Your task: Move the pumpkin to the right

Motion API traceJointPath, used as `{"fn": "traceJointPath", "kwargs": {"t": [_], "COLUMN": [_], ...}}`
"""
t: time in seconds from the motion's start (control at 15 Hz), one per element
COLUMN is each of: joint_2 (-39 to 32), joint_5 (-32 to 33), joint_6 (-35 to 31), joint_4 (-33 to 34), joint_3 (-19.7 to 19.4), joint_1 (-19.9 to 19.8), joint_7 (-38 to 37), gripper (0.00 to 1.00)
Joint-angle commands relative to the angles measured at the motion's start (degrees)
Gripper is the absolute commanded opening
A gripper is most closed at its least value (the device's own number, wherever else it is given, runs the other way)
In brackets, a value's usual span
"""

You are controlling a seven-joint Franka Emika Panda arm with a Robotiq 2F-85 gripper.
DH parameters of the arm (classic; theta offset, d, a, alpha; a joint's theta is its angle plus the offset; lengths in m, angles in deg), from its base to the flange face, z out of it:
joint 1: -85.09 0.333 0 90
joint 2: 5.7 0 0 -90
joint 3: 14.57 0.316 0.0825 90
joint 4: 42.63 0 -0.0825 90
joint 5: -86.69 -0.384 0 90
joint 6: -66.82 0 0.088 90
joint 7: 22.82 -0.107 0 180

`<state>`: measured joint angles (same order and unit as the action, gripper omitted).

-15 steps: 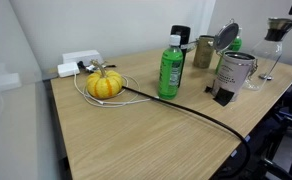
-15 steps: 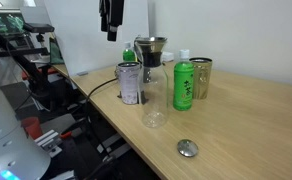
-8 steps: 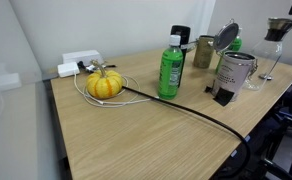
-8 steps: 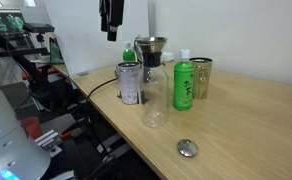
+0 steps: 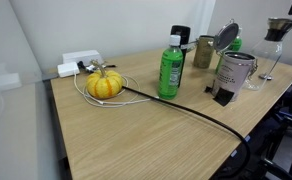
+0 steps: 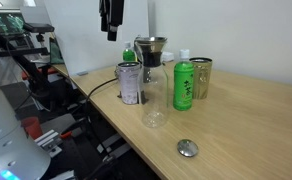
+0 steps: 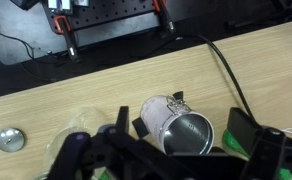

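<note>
The small yellow-orange pumpkin (image 5: 104, 85) sits on the wooden table (image 5: 136, 140), inside a loop of white cord near the far corner. It does not show in the wrist view or in the exterior view from the opposite side. My gripper (image 6: 111, 33) hangs high above the table's edge, far from the pumpkin, over the metal can (image 6: 129, 84). In the wrist view the gripper (image 7: 166, 150) is open and empty, with dark fingers on both sides of the open can (image 7: 179, 124) below.
A green bottle (image 5: 170, 68) stands right of the pumpkin. A black cable (image 5: 186, 110) runs across the table. A white power strip (image 5: 78, 66) lies behind the pumpkin. A glass carafe (image 6: 152, 100), a tin (image 6: 201, 76) and a round lid (image 6: 188, 148) are nearby.
</note>
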<state>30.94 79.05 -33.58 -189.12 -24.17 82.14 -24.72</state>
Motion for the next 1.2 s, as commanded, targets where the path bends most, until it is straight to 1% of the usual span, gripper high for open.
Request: {"fn": "traceJointPath", "kwargs": {"t": [0.0,0.27,0.47,0.67,0.8,1.0,1.13], "joint_2": [0.3,-1.4,-3.2,-6.0,-8.6,-13.4,-17.1], "joint_5": [0.6,2.0,4.8,7.6,10.4,14.1,16.3], "joint_6": [-4.1,-14.5,-21.5,-27.8,-32.9,-37.9,-40.0], "joint_4": [-0.4,0.3,1.5,3.1,4.2,7.0,9.5], "joint_3": [4.2,10.0,13.6,15.7,17.5,19.3,20.3], "joint_1": [-1.5,-0.2,-0.4,-0.5,-1.3,-1.5,-1.6], "joint_7": [-2.2,-5.8,-9.1,-12.9,-16.6,-20.8,-23.4], "gripper": [1.0,1.0,1.0,1.0,1.0,1.0,1.0]}}
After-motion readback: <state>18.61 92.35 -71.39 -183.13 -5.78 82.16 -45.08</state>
